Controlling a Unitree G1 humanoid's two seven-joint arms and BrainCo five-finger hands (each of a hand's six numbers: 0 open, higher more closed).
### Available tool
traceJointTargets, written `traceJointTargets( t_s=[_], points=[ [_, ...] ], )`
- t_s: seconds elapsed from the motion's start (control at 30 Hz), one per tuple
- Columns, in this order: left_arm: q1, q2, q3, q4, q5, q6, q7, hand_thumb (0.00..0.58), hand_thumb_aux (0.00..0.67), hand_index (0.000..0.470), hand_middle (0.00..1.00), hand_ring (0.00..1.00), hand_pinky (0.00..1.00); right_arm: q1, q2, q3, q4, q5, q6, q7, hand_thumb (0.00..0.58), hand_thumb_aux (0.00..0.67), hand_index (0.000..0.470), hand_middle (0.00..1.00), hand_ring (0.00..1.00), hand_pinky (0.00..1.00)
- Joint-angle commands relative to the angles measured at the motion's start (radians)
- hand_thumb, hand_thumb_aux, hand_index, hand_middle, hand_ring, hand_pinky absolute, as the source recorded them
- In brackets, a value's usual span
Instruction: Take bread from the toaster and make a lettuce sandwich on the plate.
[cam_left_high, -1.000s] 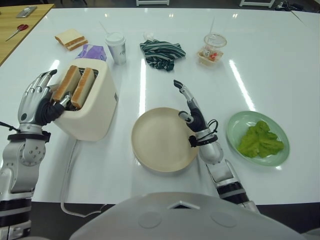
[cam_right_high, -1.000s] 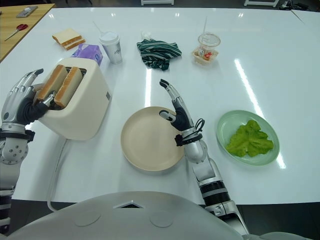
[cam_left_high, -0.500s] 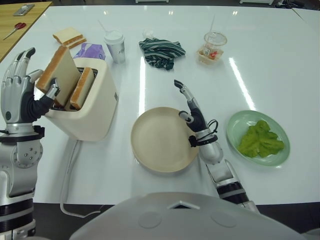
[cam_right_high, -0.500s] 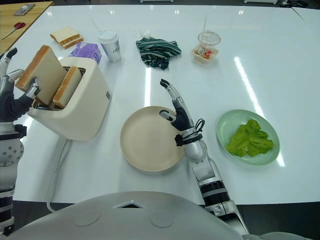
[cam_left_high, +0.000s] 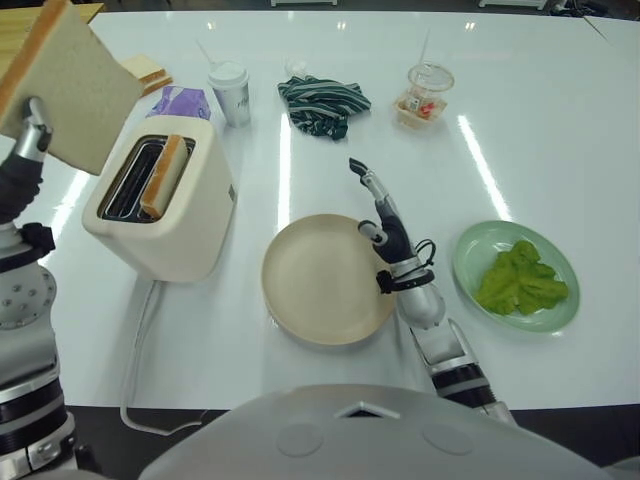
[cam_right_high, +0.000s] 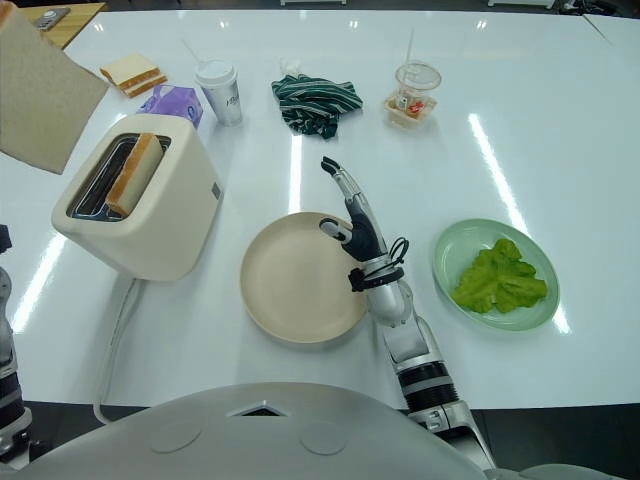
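Bread slice (cam_right_high: 45, 95) up high at my left, clear of the toaster (cam_right_high: 150, 230); a second slice (cam_right_high: 132, 172) stands in its right-hand slot. My right hand (cam_right_high: 358, 232), fingers stretched and holding nothing, sits at the beige plate's (cam_right_high: 290, 285) right rim. Lettuce (cam_right_high: 498, 278) lies on the green plate (cam_right_high: 450, 250) just beyond.

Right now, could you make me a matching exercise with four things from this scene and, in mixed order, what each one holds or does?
Column one:
1. left hand
2. toaster
3. green plate
4. right hand

Column two:
A. carries the lettuce
B. open, beside the beige plate
C. keeps the second bread slice in its slot
D. grips the raised bread slice

Pairs: 1-D, 2-C, 3-A, 4-B.
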Motion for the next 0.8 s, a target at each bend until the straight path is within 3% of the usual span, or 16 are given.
traceJointTargets(
  t_s=[0.03, 0.17, 0.33, 0.53, 0.8],
  points=[
    [-0.099, 0.029, -0.067, -0.135, -0.249, 0.132, -0.157, 0.58, 0.67, 0.47, 0.0, 0.0, 0.0, -0.024, 0.002, -0.042, -0.012, 0.061, 0.02, 0.008, 0.0, 0.0, 0.0, 0.0, 0.0, 0.0],
    [-0.071, 0.013, -0.319, -0.321, -0.468, 0.33, -0.332, 0.58, 0.67, 0.47, 0.0, 0.0, 0.0, -0.064, -0.052, -0.129, -0.054, 0.126, 0.04, 0.041, 0.0, 0.0, 0.0, 0.0, 0.0, 0.0],
    [-0.026, -0.036, -0.563, -0.35, -0.495, 0.453, -0.417, 0.58, 0.67, 0.47, 0.0, 0.0, 0.0, -0.083, -0.129, -0.244, -0.144, 0.176, 0.063, 0.07, 0.0, 0.0, 0.0, 0.0, 0.0, 0.0],
    [0.049, -0.045, -0.724, -0.178, -0.362, 0.418, -0.473, 0.58, 0.67, 0.47, 0.0, 0.0, 0.0, -0.1, -0.165, -0.329, -0.194, 0.186, 0.069, 0.065, 0.0, 0.0, 0.0, 0.0, 0.0, 0.0],
    [0.052, -0.104, -0.864, 0.045, -0.177, 0.316, -0.477, 0.58, 0.67, 0.47, 0.0, 0.0, 0.0, -0.084, -0.152, -0.313, -0.226, 0.158, 0.058, 0.075, 0.0, 0.0, 0.0, 0.0, 0.0, 0.0]
  ],
)
